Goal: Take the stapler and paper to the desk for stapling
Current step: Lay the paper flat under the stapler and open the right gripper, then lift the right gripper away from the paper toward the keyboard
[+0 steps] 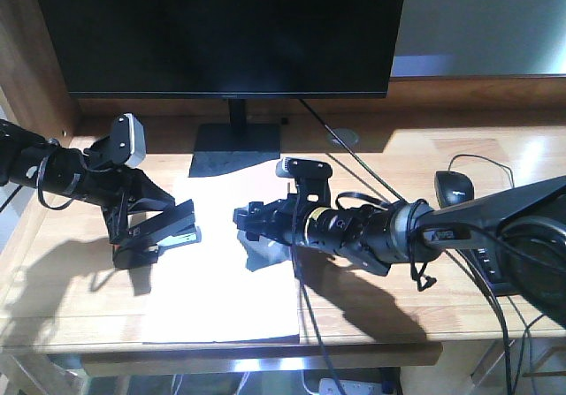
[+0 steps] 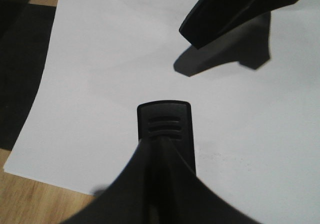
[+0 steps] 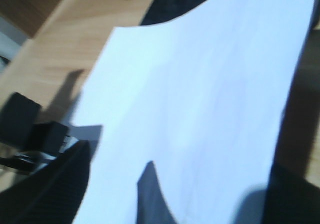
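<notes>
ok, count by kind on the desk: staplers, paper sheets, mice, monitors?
stapler: 1
paper sheet: 1
mouse: 1
monitor: 1
total: 4

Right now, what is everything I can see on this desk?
monitor: one, black, on a stand at the back of the desk
paper: one sheet, white, in the middle of the desk, its far right part bent up
stapler: one, black, at the paper's left edge, held
mouse: one, black, right side of the desk, corded
desk: one, light wood, under everything
left gripper: one, black, clamped on the stapler
right gripper: one, black, over the paper's upper part
</notes>
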